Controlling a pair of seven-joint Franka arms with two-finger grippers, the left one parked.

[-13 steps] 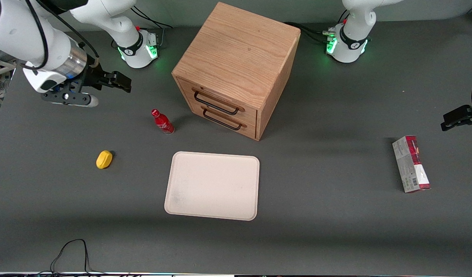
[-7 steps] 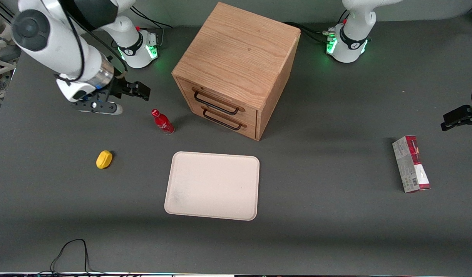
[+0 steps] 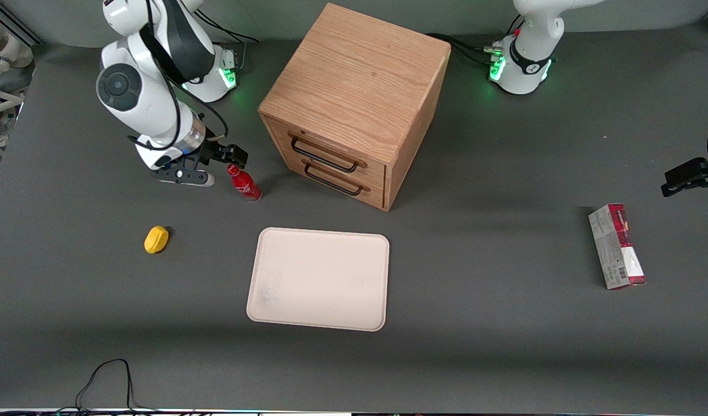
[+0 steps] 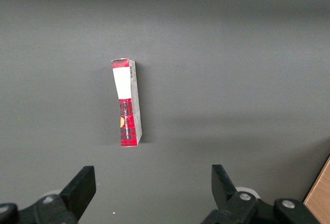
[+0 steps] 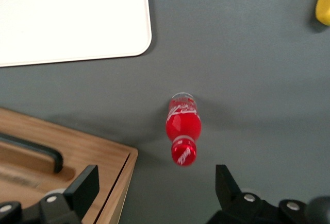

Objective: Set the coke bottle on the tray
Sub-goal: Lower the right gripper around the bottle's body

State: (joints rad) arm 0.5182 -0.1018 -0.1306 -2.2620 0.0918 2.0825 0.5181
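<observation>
The coke bottle (image 3: 243, 183), small and red with a red cap and white script, stands upright on the grey table beside the wooden drawer cabinet (image 3: 354, 104). The pale beige tray (image 3: 319, 278) lies flat nearer the front camera than the bottle. My right gripper (image 3: 218, 163) hangs well above the table and the bottle's cap, a little farther from the camera, and is open and empty. In the right wrist view the bottle (image 5: 183, 128) stands upright ahead of the gripper (image 5: 157, 185), with the tray's corner (image 5: 77, 18) farther on.
A yellow lemon-like object (image 3: 156, 239) lies toward the working arm's end of the table. A red-and-grey carton (image 3: 617, 246) lies toward the parked arm's end, also in the left wrist view (image 4: 127, 103). The cabinet's drawer handles (image 3: 325, 163) face the tray.
My right arm has swung in from the table's edge toward the bottle and come lower, but the gripper is still well above the cap. The bottle and tray have not moved.
</observation>
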